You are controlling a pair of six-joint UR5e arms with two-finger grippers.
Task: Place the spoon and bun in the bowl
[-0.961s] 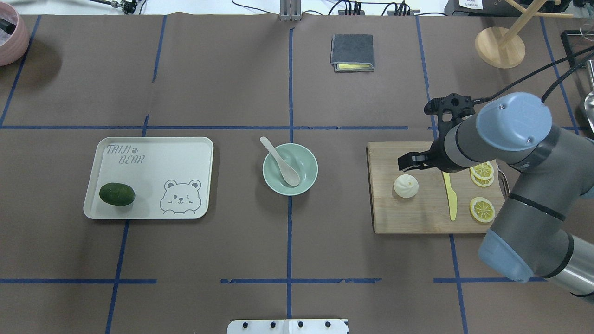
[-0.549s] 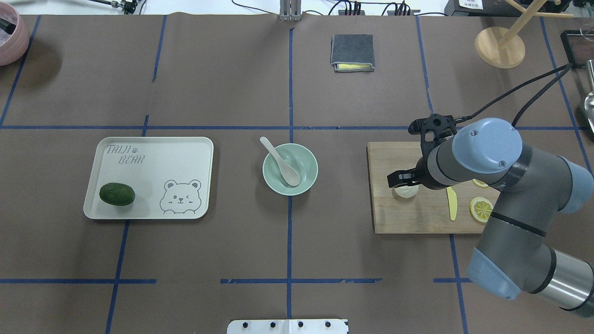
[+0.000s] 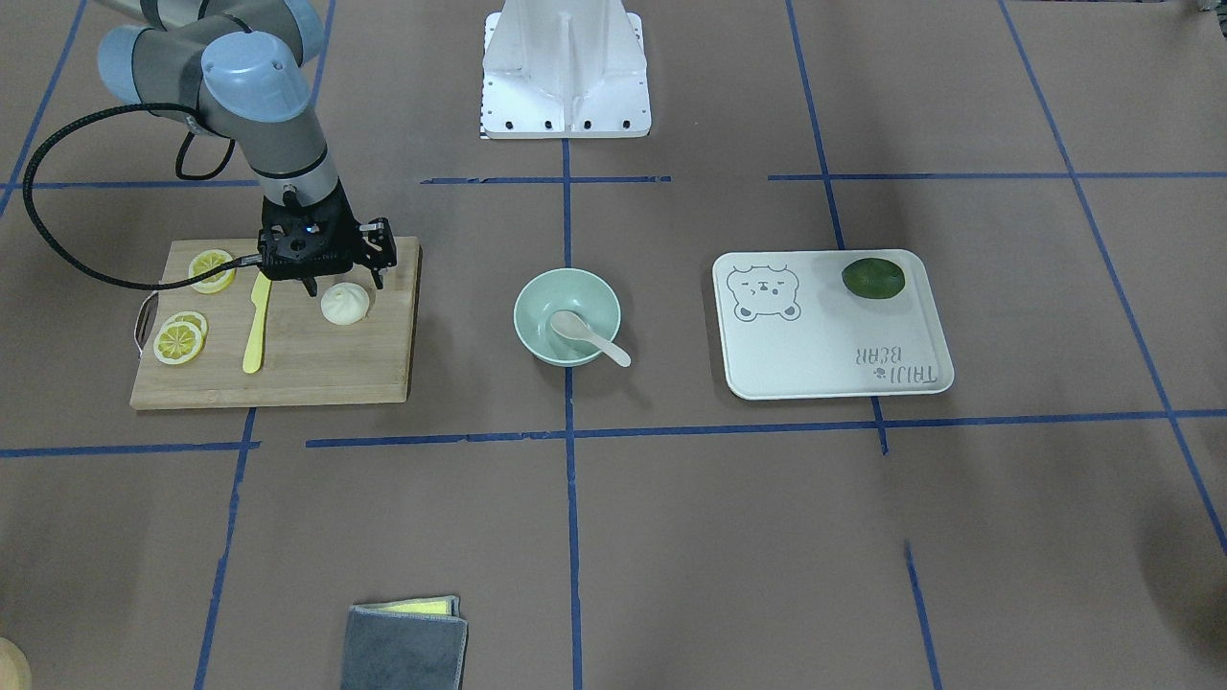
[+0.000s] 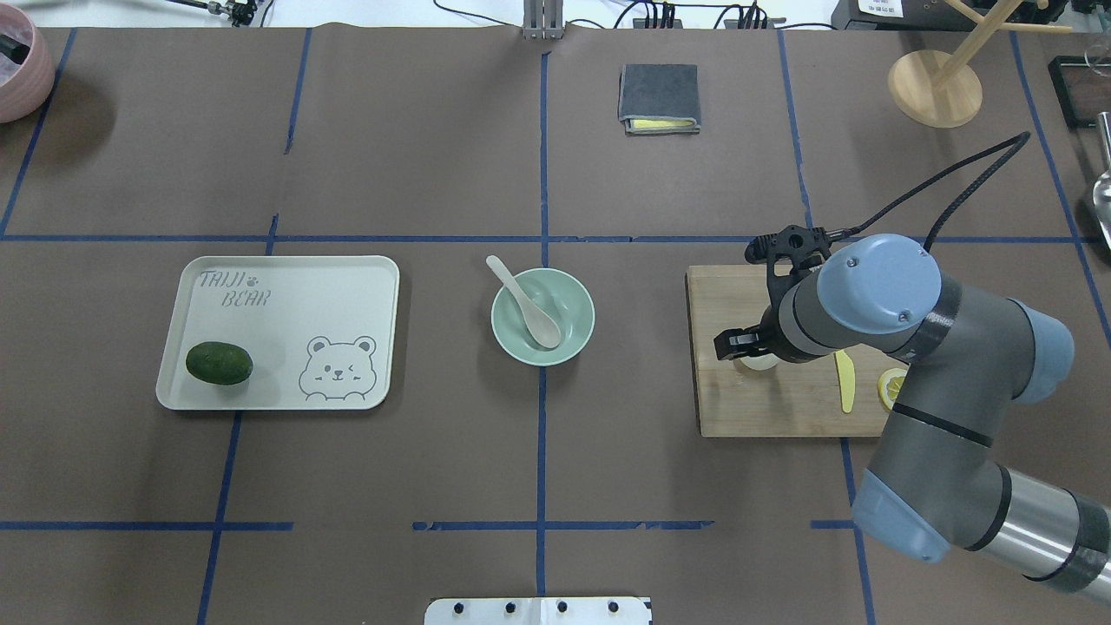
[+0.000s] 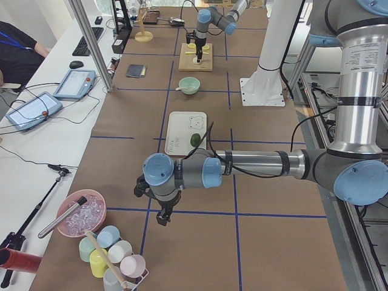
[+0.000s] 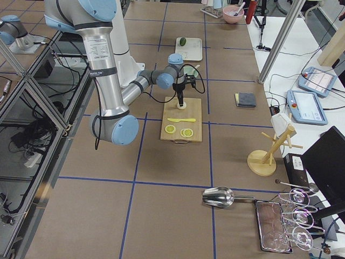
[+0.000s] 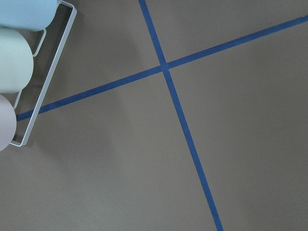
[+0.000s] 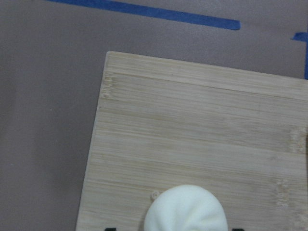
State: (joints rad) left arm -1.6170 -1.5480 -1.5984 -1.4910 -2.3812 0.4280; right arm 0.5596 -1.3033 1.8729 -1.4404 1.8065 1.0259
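Now on bun [image 3: 345,305]; spoon [image 3: 590,337] sits in bowl [image 3: 530,305]. My R claw [image 3: 342,286] is apart, over bun on board [image 3: 316,364]. Nxt: drop lower, close gently, lift, carry to bowl.

Matt grey tubes and pale blue rounded joint caps on the right arm [image 4: 920,365] (small screws dotting each cap), with a bare silver sleeve lower down. Black braided cable [image 4: 1020,139] running to a black gripper [image 3: 344,286]. Same colours on the left arm [image 5: 254,163]; white pedestal [image 3: 566,67].
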